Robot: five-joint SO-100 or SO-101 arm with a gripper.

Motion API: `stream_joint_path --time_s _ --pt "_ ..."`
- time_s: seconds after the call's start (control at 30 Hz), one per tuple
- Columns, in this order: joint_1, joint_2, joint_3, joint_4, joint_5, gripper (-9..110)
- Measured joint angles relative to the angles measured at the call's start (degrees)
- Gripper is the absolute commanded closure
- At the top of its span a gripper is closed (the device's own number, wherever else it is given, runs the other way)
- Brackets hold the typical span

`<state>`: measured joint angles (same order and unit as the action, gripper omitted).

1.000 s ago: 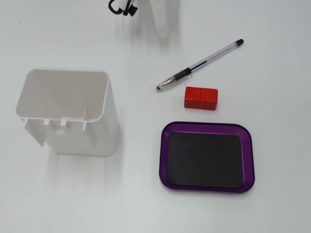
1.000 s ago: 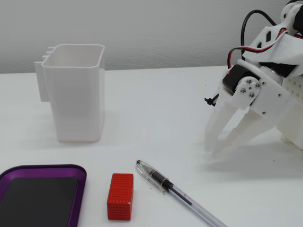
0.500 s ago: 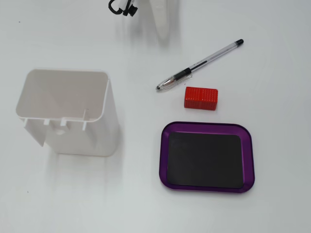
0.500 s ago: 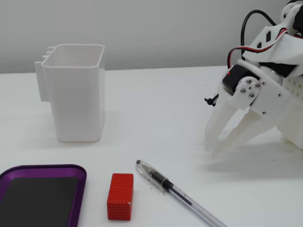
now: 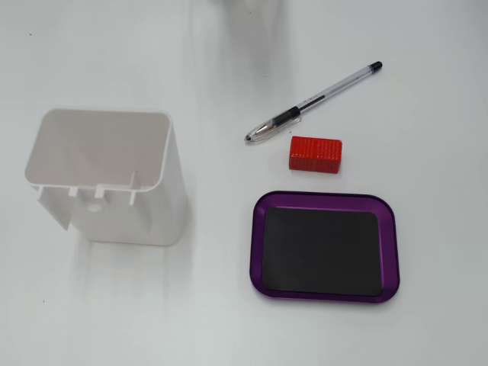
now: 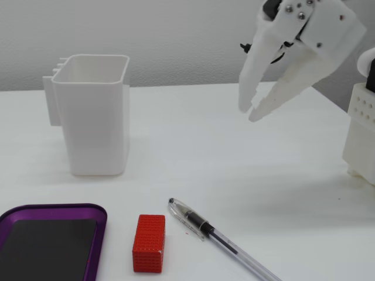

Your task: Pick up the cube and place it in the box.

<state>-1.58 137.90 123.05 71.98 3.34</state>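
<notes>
Shallow purple metallic tray (image 5: 324, 200) empty, tall white plastic container (image 5: 107, 179) empty, small red ribbed block (image 5: 315, 155) between tray and clear ballpoint pen (image 5: 313, 102), white tabletop (image 5: 427, 137), white two-finger gripper (image 6: 251, 112) aloft, nearly closed, holding nothing.

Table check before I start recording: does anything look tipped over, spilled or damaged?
Nothing stands out. The white container stands upright and empty, the pen and red block lie flat beside the empty purple tray, and the gripper hangs above, holding nothing.
</notes>
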Motion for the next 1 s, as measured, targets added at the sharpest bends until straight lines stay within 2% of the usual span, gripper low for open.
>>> stream_joint_path --time_s 0.13,0.3,0.53,0.8,1.0 --pt "-3.2 -22.4 -14.6 5.6 -1.5 93" --pt "-8.0 -39.2 -27.2 9.6 -3.8 81" --pt "-8.8 -45.2 -33.7 9.3 -4.2 70" --pt "-9.4 -46.1 -34.3 1.2 -4.2 69" --pt "-8.7 -54.8 -35.0 -1.6 -4.2 69"
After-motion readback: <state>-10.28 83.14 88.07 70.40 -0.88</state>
